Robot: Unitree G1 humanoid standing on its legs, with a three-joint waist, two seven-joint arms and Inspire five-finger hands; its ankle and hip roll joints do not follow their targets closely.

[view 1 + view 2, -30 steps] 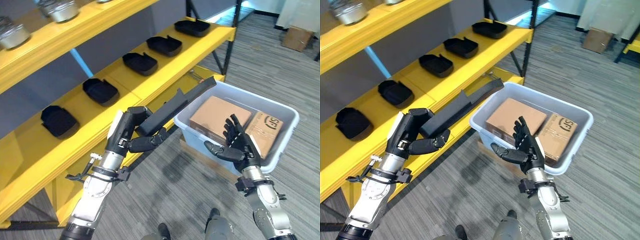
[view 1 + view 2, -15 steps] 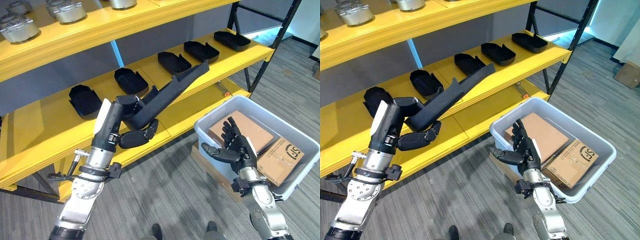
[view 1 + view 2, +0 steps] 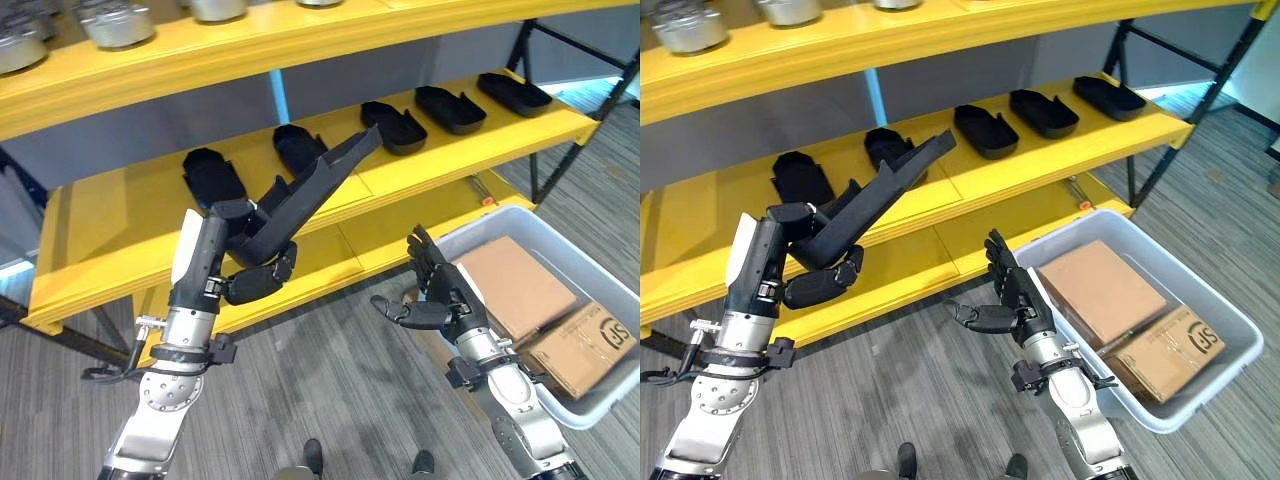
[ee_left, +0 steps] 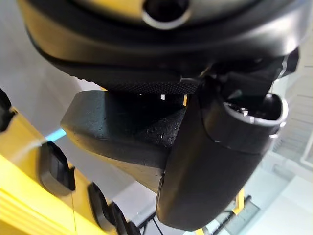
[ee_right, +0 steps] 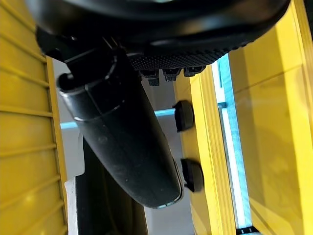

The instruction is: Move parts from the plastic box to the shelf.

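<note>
Left hand [image 3: 245, 270] clamps the long black part [image 3: 310, 190] angled toward the yellow shelf [image 3: 440, 150], and should level it into a bare gap while right hand [image 3: 435, 295] hangs open.

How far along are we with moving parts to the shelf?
Done: five black parts already sit in a row on the middle shelf. In hand: the left hand is curled round a long black part, held tilted in front of that shelf, not yet set down. The right hand is open and empty beside the box. Left: placing this part; the box shows two cardboard cartons.
</note>
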